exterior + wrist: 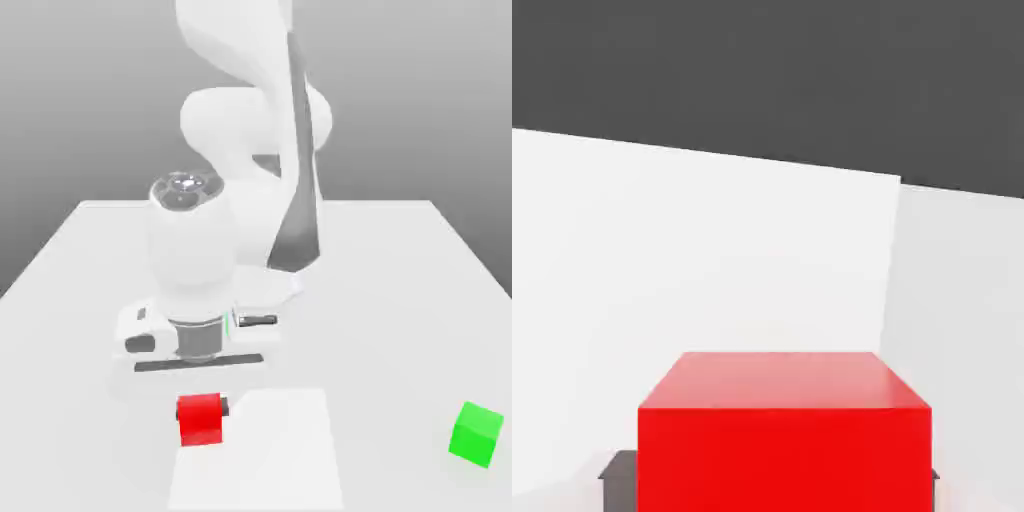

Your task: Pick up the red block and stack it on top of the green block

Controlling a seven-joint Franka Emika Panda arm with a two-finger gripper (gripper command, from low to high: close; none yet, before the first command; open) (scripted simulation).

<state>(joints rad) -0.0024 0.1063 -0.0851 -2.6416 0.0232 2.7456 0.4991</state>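
The red block (200, 420) sits between the dark fingers of my gripper (201, 408), directly under the white hand near the front of the table. In the hand view the red block (784, 430) is very close, with a dark fingertip (616, 470) pressed against each of its sides. The gripper is shut on it. I cannot tell whether the block rests on the table or hangs just above it. The green block (476, 433) stands alone on the table, far off toward the exterior view's right, at about the same depth as the red one.
The white table (400, 300) stretches out around the arm's base (250, 150). A lighter rectangular patch (280, 450) lies on the surface just beside the red block. Open tabletop separates the two blocks.
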